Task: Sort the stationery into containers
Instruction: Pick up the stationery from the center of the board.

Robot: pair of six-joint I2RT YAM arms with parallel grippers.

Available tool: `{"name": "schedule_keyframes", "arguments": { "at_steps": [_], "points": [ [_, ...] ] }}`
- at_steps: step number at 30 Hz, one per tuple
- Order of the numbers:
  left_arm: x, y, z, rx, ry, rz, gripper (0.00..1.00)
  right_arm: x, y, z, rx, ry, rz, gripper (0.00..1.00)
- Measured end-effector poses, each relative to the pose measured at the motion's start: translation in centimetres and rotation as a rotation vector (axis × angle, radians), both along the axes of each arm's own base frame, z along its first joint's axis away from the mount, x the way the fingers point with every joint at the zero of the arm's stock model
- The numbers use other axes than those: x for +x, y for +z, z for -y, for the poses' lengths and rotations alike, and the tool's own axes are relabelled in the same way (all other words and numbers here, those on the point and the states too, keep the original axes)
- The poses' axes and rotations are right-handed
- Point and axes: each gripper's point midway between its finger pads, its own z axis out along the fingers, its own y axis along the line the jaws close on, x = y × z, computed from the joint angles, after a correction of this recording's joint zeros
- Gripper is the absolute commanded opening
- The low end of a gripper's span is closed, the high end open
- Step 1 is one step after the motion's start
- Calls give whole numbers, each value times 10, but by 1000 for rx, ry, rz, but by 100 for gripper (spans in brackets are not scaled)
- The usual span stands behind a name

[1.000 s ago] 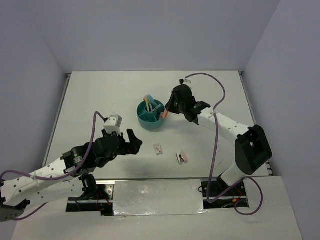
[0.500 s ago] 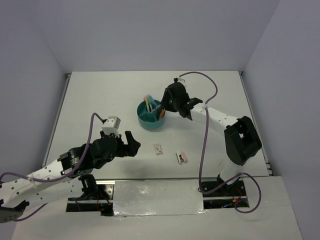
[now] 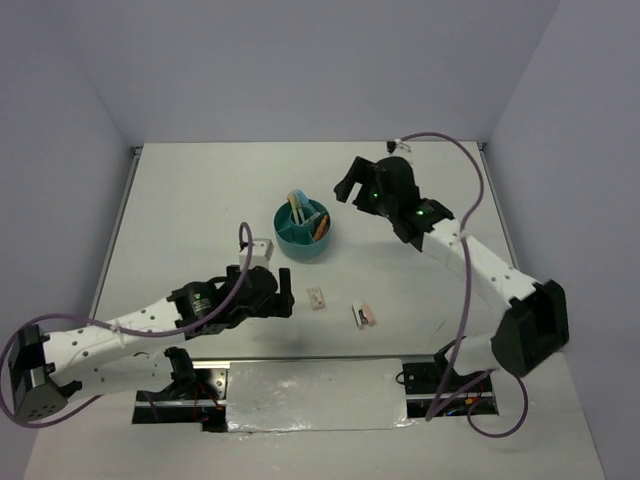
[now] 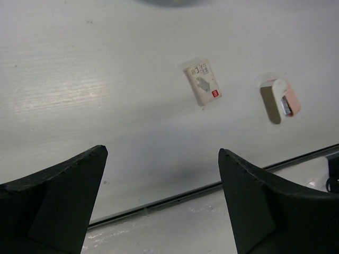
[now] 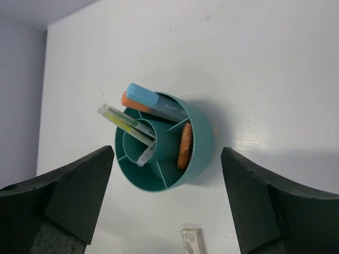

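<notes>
Our left gripper [image 4: 162,153] and right gripper [image 5: 167,152] gape wide, empty; pinching the flat white piece [image 4: 202,82] at one o'clock may skid it.

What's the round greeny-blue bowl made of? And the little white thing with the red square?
The teal bowl looks like plastic: one even colour, thin moulded walls, dividers inside. The small white piece is flat with printed marks; maybe a paper-wrapped eraser or card, hard to tell.
</notes>
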Motion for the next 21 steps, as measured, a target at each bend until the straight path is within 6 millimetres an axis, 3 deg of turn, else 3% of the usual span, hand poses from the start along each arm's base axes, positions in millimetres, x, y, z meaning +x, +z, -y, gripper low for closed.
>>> {"name": "schedule_keyframes", "arguments": {
  "at_steps": [3, 6, 13, 21],
  "points": [
    [1, -16, 10, 48, -5, -55, 99, -15, 32, 31, 15, -52, 65, 92],
    [6, -23, 26, 66, 13, -103, 99, -35, 44, 60, 6, -97, 104, 93],
    [23, -46, 62, 133, 84, -190, 94, -83, 15, 100, -102, -103, 48, 95],
    [35, -80, 95, 229, 192, -264, 82, -124, -3, 124, -160, -76, 23, 96]
  ]
}}
